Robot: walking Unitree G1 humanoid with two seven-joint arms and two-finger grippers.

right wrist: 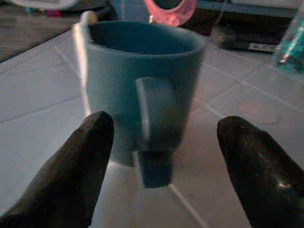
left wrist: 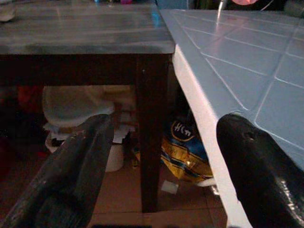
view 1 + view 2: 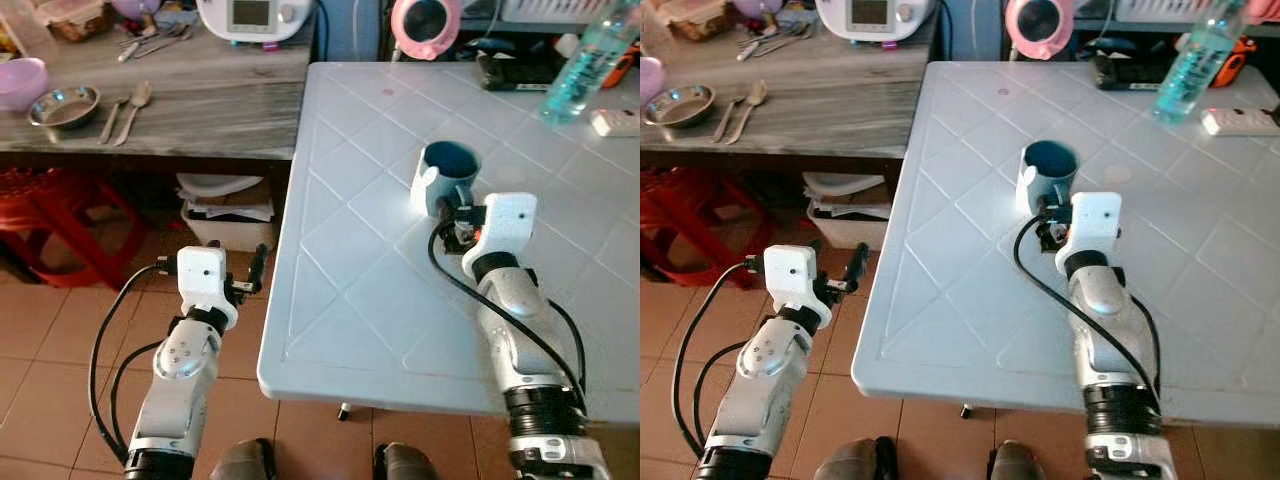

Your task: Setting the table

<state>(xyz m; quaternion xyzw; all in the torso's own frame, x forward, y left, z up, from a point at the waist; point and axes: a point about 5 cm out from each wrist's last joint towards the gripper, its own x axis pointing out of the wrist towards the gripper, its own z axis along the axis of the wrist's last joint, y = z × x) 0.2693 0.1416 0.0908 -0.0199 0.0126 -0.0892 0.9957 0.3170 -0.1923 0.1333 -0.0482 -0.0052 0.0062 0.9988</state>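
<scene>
On the white worktop stands a blue mug, upright, its handle turned toward the right pincer. That pincer sits just short of the mug with its fingers spread wide on either side of the handle, not touching it. The mug's inside looks dark; whether anything is in it cannot be told. The left pincer hangs off the worktop's edge, above the tiled floor, fingers apart and holding nothing. On the grey wooden worktop beside it sit a steel bowl, a fork, a spoon and a purple bowl. A clear bottle stands at the white worktop's far corner.
</scene>
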